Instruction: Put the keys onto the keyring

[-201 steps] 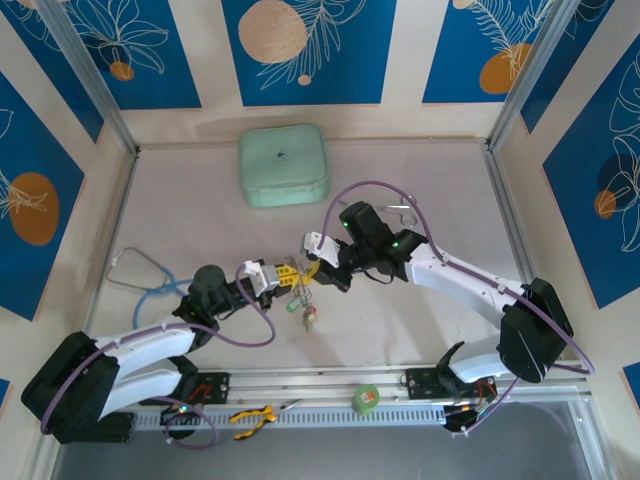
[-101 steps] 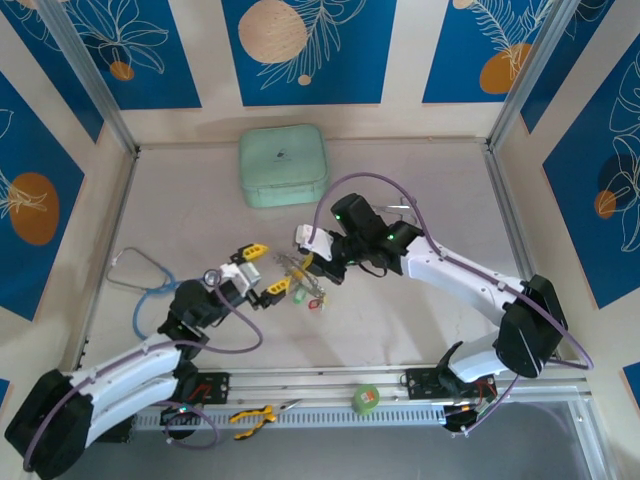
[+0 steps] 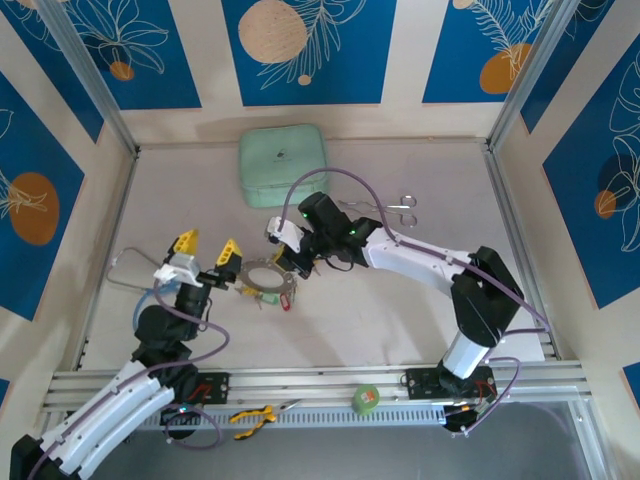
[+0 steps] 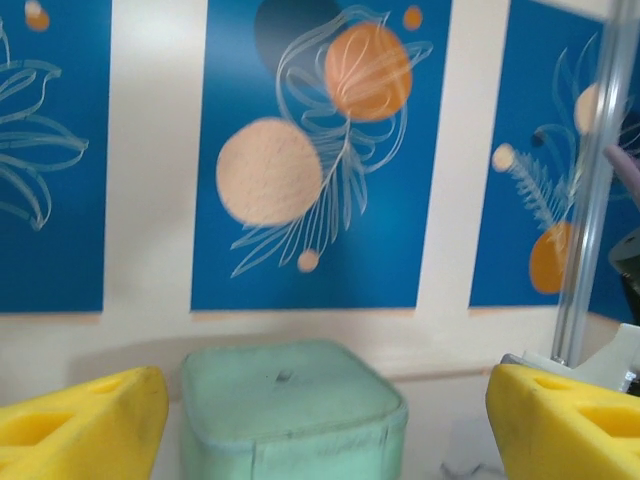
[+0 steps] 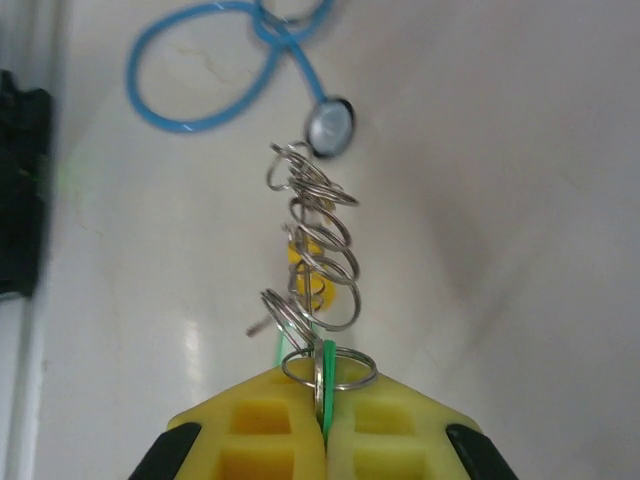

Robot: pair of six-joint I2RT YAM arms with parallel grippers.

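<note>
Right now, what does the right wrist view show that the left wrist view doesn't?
Right wrist: the right gripper, jaws shut on the keys with their small rings, and the blue stethoscope on the table beyond. Left wrist: the left gripper, jaws wide apart, a mint-green case and the blue patterned wall. Both: yellow fingers at the bottom edge.

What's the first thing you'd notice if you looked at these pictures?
Probably the right gripper, its yellow jaws pinched shut on the keyring in the middle of the table, with the keys and their coloured tags bunched at it. Next is the left gripper just to its left, jaws wide open. Then there's the bright blue stethoscope lying on the left side of the table.
</note>
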